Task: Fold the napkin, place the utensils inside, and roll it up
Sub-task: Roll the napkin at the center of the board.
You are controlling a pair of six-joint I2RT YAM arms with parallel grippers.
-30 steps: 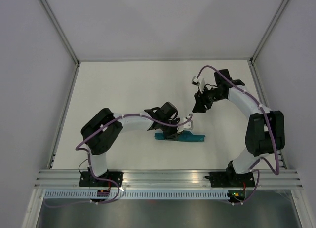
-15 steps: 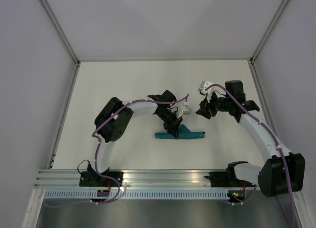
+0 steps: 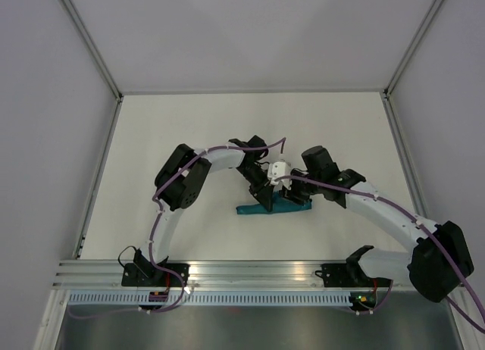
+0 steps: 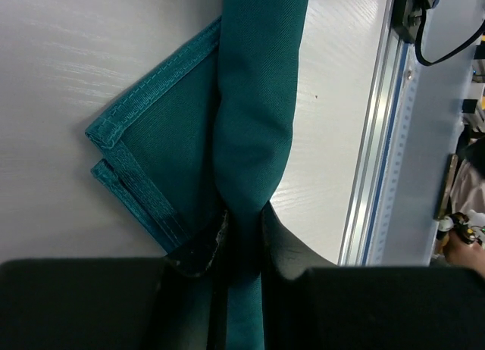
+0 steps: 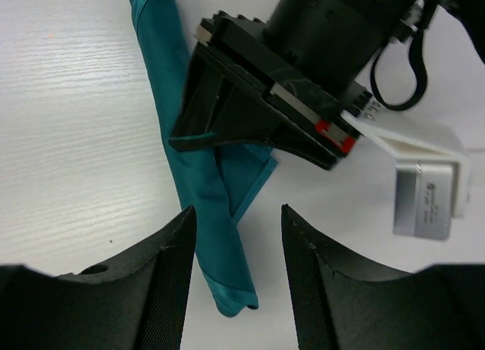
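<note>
The teal napkin [image 3: 250, 209] lies rolled into a narrow tube in the middle of the table, with a folded corner flap [image 4: 163, 130] sticking out beside the roll [image 4: 256, 92]. My left gripper [image 3: 266, 198] is shut on the roll and pinches it between its fingertips [image 4: 244, 232]. My right gripper [image 3: 296, 198] hangs open just over the roll's right end. In the right wrist view, that end of the napkin [image 5: 216, 244] lies next to my right gripper's [image 5: 238, 210] left finger. The utensils are hidden.
The white table [image 3: 189, 130] is bounded by grey walls on three sides. An aluminium rail [image 3: 258, 270] with both arm bases runs along the near edge and shows in the left wrist view [image 4: 379, 138]. The left gripper's black body [image 5: 288, 77] sits close in front of the right gripper's fingers.
The right arm has come forward from just behind the napkin to its right end. The left gripper has stayed on the roll while its elbow shifted.
</note>
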